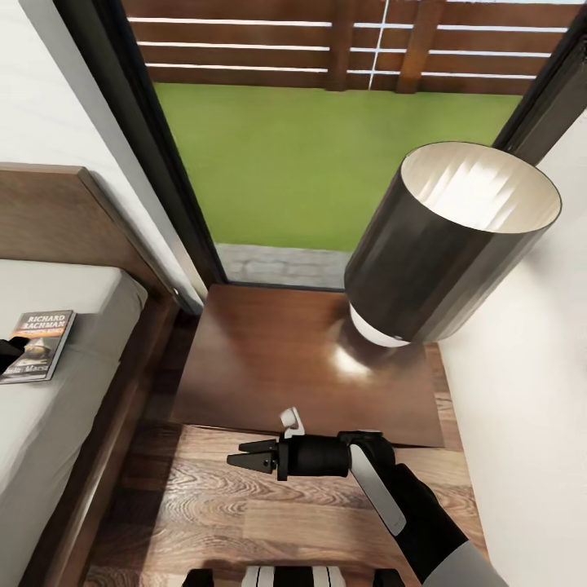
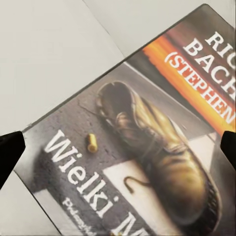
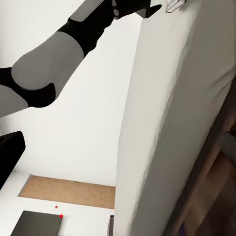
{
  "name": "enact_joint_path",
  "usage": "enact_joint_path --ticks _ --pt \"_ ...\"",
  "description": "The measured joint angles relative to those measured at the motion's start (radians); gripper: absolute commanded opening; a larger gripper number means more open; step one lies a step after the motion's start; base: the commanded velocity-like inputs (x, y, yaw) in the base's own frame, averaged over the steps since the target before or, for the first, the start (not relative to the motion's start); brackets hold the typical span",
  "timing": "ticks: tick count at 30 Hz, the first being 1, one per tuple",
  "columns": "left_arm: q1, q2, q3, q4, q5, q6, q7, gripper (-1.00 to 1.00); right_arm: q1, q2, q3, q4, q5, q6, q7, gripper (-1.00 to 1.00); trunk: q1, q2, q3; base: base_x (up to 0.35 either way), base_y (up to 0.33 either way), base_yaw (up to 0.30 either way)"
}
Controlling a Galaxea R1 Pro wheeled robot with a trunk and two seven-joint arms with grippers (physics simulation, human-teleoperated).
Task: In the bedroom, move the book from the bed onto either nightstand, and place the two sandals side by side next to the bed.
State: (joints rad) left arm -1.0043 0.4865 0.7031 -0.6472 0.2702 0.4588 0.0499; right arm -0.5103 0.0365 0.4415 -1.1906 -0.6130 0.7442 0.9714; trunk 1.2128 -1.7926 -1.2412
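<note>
In the head view the book (image 1: 38, 346), lettered "RICHARD BACHMAN", lay on the bed (image 1: 57, 456) beside the nightstand (image 1: 302, 367); the right gripper (image 1: 244, 459), jaws wide open and empty, hung over the floor. The left wrist view showed the left gripper (image 2: 118, 142) spread wide over the cover, reading "Wielki" and "(STEPHEN", so picking up the book seemed in hand, calling next for closing on it. The right wrist view showed the mattress side and the left arm (image 3: 59, 54).

the nightstand (image 1: 277, 367) top is mostly bare on its near and left part; a lamp (image 1: 448, 244) with a wide dark shade overhangs its right rear corner, blocking approach from above there. the bed (image 1: 90, 391) frame's side rail stands close on its left, with only a narrow strip of floor (image 1: 244, 522) between
</note>
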Motion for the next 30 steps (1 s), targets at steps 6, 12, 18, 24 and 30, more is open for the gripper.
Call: enact_joint_path --ticks 6,12,18,24,30 --pt "0.000 0.000 0.001 0.000 0.000 0.000 -0.001 1.00 0.000 0.000 0.000 0.000 0.000 0.000 0.000 1.00 0.000 0.000 0.000 0.000 -0.043 0.000" --pt "0.000 0.000 0.000 0.000 0.000 -0.001 -0.002 1.00 0.000 0.000 0.000 0.000 0.000 0.000 0.000 1.00 0.000 0.000 0.000 0.000 -0.004 0.000" --pt "0.000 0.000 0.001 0.000 -0.001 -0.001 -0.002 1.00 0.000 0.000 0.000 0.000 0.000 0.000 0.000 1.00 0.000 0.000 0.000 0.000 0.000 0.000" --pt "0.000 0.000 0.001 0.000 -0.001 -0.001 -0.002 1.00 0.000 0.000 0.000 0.000 0.000 0.000 0.000 1.00 0.000 0.000 0.000 0.000 0.000 0.000" --pt "0.000 0.000 0.001 0.000 -0.001 -0.001 -0.003 1.00 0.000 0.000 0.000 0.000 0.000 0.000 0.000 1.00 0.000 0.000 0.000 -0.028 -0.023 0.000"
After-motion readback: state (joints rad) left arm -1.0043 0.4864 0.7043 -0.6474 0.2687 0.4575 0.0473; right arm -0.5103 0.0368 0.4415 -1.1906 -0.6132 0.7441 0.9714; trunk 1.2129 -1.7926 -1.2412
